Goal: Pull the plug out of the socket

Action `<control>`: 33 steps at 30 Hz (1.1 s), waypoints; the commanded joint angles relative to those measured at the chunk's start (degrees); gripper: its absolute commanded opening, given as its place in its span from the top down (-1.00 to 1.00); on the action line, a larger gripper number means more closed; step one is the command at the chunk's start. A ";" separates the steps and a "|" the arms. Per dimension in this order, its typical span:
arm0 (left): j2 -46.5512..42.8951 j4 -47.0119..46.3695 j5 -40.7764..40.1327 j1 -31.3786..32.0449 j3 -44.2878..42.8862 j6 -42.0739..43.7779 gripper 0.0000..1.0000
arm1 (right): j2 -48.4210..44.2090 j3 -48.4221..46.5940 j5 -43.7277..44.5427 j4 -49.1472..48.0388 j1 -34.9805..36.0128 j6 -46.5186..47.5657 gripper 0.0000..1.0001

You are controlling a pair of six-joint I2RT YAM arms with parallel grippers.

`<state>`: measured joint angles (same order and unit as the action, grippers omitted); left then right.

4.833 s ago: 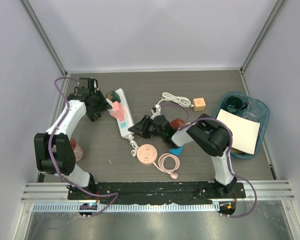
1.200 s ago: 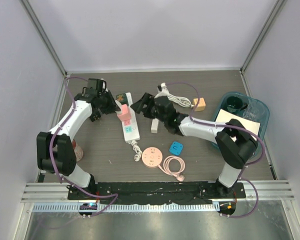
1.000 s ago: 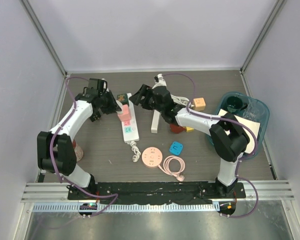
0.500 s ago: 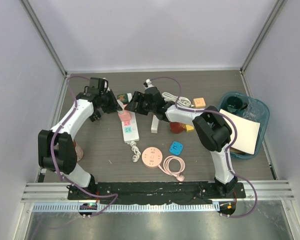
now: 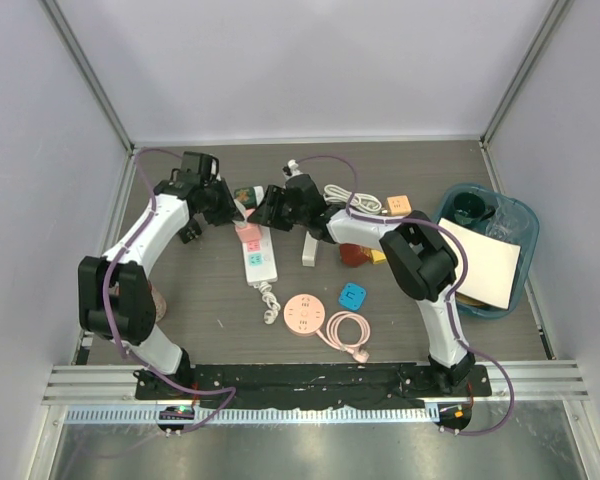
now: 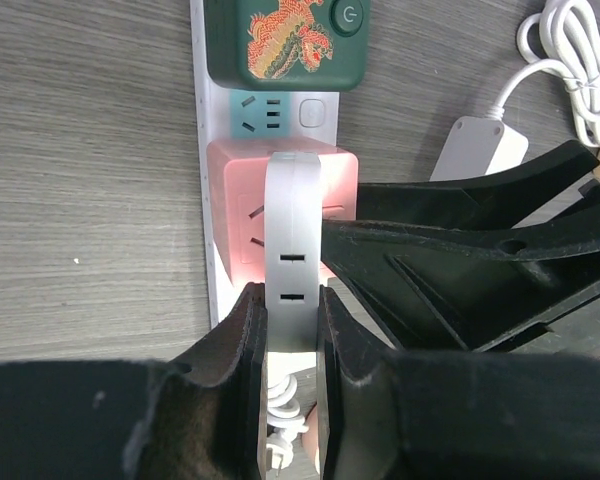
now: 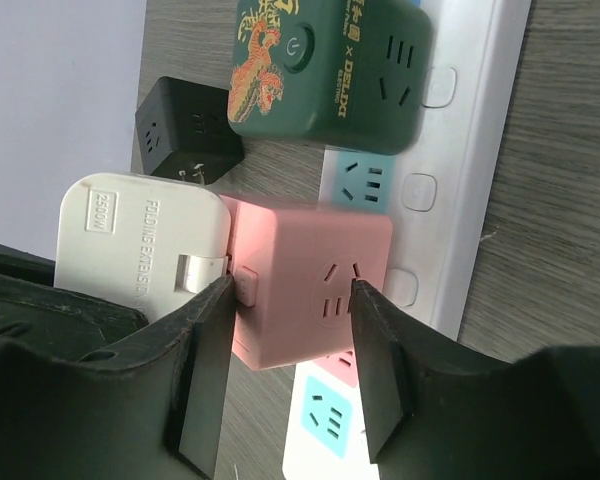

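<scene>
If my right tool (image 7: pixel 288 288) slips on the pink cube (image 7: pixel 300 250), the cube could lift off the strip (image 7: pixel 465 150) with the plug (image 6: pixel 292 200) when I pull. My left tool (image 6: pixel 292 300) is clamped on the white plug, which sits in the cube's side. My right tool is at the cube, jaws apart; I cannot tell if they touch it. The plug's pins are hidden, and my fingers cover the strip's near end.

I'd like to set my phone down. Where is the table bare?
Bare: the patch between the white power strip and the left arm, and the band along the back wall beyond the white cable. Crowded: the middle, where left gripper and right gripper meet over the white plug and pink cube.
</scene>
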<state>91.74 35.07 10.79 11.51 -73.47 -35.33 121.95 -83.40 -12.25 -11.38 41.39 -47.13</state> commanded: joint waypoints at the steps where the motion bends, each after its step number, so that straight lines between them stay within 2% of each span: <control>1: -1.04 0.87 -0.59 0.44 -5.36 1.05 1.00 | 3.91 -0.72 5.57 10.93 1.15 4.42 -0.04; 14: -1.13 3.78 -0.33 0.62 -10.11 1.84 0.99 | 6.37 -1.16 14.16 18.75 2.47 8.02 -0.02; 19: -1.48 4.74 -1.29 0.62 -11.61 2.20 1.00 | 6.81 0.07 14.98 18.76 2.56 8.02 0.00; 28: -2.62 8.26 -14.72 -0.34 -11.17 3.08 1.00 | 1.89 0.52 13.04 12.80 2.56 6.70 0.00; 33: -2.80 9.75 -20.00 -1.75 -10.64 3.16 0.97 | -3.91 0.25 6.89 7.69 2.56 5.56 -0.14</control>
<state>91.92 43.64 -2.39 10.87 -83.44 -33.15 121.73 -85.01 -3.81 -8.54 43.83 -43.57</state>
